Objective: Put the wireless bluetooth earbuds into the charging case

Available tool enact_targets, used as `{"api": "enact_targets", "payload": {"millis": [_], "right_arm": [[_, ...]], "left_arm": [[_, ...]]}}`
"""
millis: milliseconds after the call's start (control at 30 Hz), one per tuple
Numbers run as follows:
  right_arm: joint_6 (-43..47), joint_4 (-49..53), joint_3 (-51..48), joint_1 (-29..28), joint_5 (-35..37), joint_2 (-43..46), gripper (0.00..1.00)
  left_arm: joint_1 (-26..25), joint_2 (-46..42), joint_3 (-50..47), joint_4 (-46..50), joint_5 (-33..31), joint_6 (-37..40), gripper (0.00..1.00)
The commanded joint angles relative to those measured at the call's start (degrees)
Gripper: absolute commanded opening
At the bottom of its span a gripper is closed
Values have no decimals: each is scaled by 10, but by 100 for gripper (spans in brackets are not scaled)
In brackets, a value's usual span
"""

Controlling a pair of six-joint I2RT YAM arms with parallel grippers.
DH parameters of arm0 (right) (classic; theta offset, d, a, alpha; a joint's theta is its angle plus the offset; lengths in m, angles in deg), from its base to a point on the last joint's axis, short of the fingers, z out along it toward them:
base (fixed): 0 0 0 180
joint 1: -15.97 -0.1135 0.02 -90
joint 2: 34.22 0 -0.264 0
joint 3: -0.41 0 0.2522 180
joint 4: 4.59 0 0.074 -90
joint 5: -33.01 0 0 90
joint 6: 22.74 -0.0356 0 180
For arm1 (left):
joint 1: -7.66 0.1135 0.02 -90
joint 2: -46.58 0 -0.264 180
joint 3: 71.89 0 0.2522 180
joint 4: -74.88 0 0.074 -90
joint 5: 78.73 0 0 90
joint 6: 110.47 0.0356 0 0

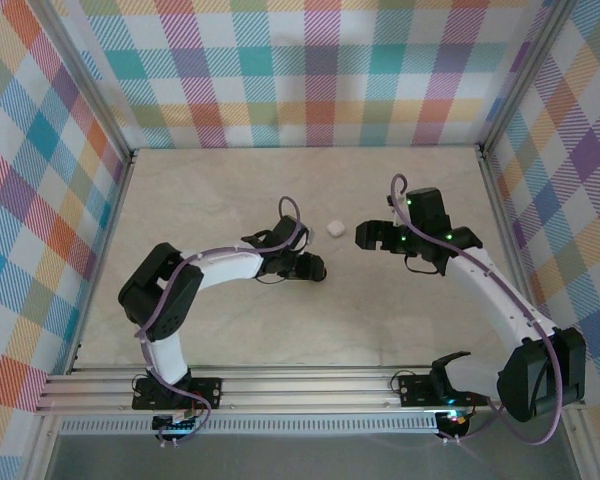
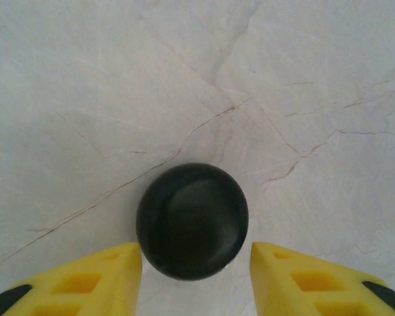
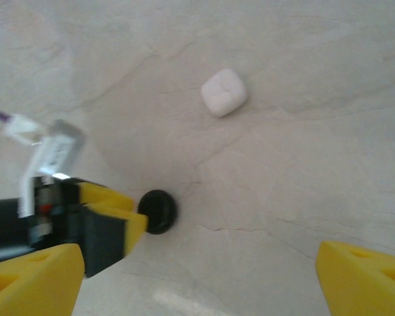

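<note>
At mid-table, inside left gripper [image 2: 196, 257], jaws half parted, not pinching: black case [image 2: 192, 220], lid shut. White case [image 3: 224, 92] near. Right gripper [image 3: 197, 263] spread wide, empty. Step likely black-case handling; next needs centred pinch, no skidding.

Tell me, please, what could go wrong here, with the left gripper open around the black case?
1. The black case is round and smooth and lies loose between the open fingers of the left gripper; a sideways touch may push it away.
2. The right gripper, wide open, is close to the left one, so they could bump.
3. The white case lies near both and might be knocked.
</note>
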Motion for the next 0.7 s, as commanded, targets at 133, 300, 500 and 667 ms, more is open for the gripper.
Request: {"api": "enact_targets", "payload": {"millis": [133, 300, 500, 667], "right_arm": [[18, -27, -27, 37, 117, 9, 100], [53, -86, -71, 57, 246, 28, 100], [159, -204, -150, 61, 302, 60, 100], [156, -360, -269, 86, 299, 114, 100]], "left_arm": [[0, -83, 33, 102, -62, 53, 61], [30, -148, 46, 148, -133, 113, 81], [94, -250, -11, 102, -259, 220, 100], [178, -311, -136, -47, -347, 290, 100]]}}
